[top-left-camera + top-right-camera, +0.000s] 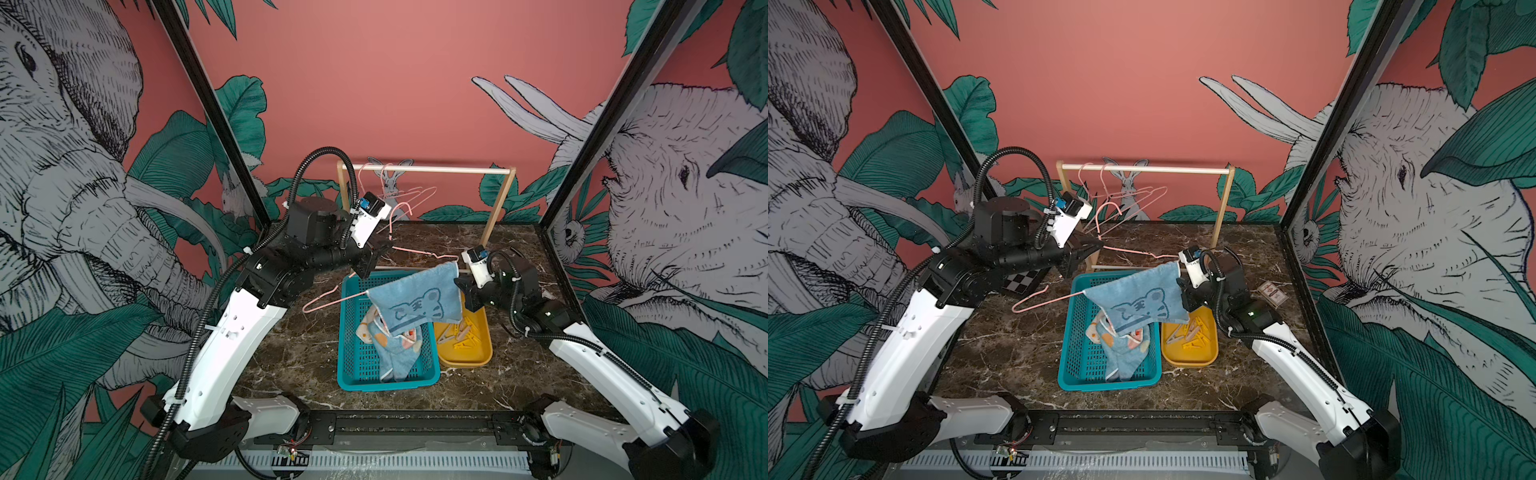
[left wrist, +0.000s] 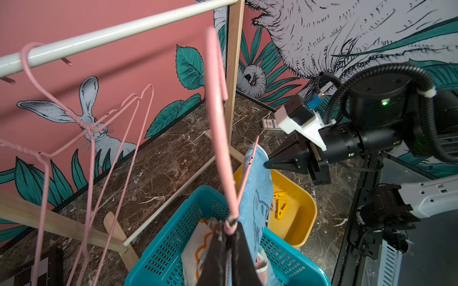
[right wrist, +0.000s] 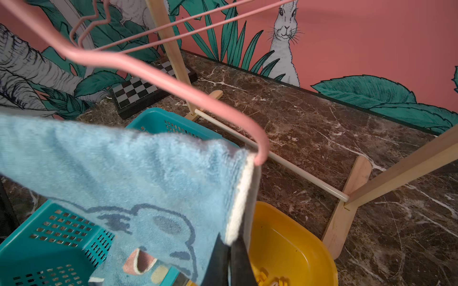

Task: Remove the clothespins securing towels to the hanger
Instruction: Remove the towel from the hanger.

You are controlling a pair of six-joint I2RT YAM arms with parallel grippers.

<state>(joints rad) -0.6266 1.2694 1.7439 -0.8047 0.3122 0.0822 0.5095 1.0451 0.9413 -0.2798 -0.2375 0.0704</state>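
1. Black tips of the left tool point(image 2: 229, 224) are pressed together on the twisted neck of the pink wire hanger point(image 2: 219, 148). This holds it off the rack and tilted above the basket, probably so that whatever slips off lands inside.
2. The right tool point(image 3: 231, 247) is also fully closed, pinching the white-hemmed side edge of the blue towel point(image 1: 415, 299) just below the hanger's bent end. That grip looks set for drawing the cloth along the wire and off it.
3. The blue towel is draped over the hanger's lower bar with its tiger print facing the top views. No peg shows on it in any view, so it seems to be held by the fold alone.
4. The clothespins point(image 1: 459, 332), yellow and tan, lie heaped in the yellow tray point(image 1: 469, 359), right under the right tool.
5. The teal basket point(image 1: 419, 383) stands just beside the tray and holds two crumpled towels point(image 1: 390, 345).
6. The wooden rack point(image 1: 424, 169) stands at the back of the marble worktop point(image 1: 299, 353), with bare pink hangers on its rail.
7. Judging by this, unpinning looks finished and only this last towel is left to free.
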